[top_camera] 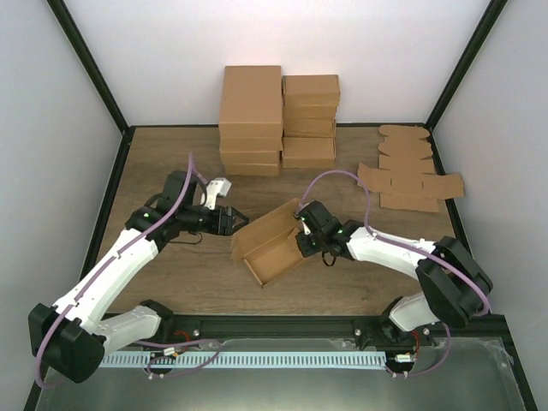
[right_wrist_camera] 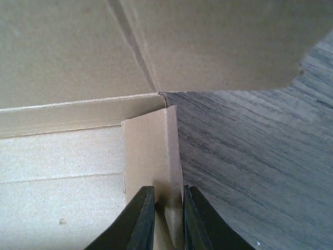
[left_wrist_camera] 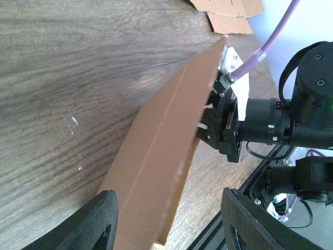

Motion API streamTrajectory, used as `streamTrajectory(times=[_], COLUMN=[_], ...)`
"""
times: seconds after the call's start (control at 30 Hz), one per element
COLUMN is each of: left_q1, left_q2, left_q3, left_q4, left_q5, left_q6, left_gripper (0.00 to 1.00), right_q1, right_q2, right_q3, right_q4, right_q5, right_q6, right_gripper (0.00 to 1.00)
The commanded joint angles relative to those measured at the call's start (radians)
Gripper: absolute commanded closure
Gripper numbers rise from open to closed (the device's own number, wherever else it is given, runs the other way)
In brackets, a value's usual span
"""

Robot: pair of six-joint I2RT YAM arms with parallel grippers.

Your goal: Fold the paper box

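The paper box (top_camera: 270, 242) is a brown kraft carton, partly formed, open at the top, lying mid-table. Its lid panel (left_wrist_camera: 161, 151) stands tilted in the left wrist view. My right gripper (top_camera: 304, 241) is shut on the box's right side wall (right_wrist_camera: 156, 151), one finger (right_wrist_camera: 141, 221) inside the box and one outside. My left gripper (top_camera: 233, 221) is open just left of the box's far corner, holding nothing; its black fingers (left_wrist_camera: 96, 221) straddle the lid panel's near end without touching it.
Stacks of ready-made brown cartons (top_camera: 278, 116) stand at the back centre. Flat brown blanks (top_camera: 409, 167) lie at the back right and show in the left wrist view (left_wrist_camera: 226, 13). A black frame rail (top_camera: 282, 325) runs along the near edge.
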Motion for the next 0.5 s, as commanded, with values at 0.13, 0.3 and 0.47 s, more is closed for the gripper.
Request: streamTrajectory(times=[0.13,0.3,0.47], left_q1=[0.004,0.004,0.002], left_q2=[-0.003,0.004,0.009], left_q3=[0.045,0.049,0.06], left_q4=[-0.05,-0.054,-0.067], left_q5=[-0.023,-0.025,-0.021], left_q6=[0.053,0.06,0.071], left_gripper=[0.42,0.43,0.42], right_q1=[-0.002,-0.001,0.007], right_q2=[-0.05,-0.063,-0.079], right_q3=[-0.036,-0.043,-0.058], right_q4=[0.052,0.047,0.055], right_q5=[-0.005,-0.015,-0.012], right_q6=[0.075,0.076,0.089], right_gripper=[0.81,0.74,0.73])
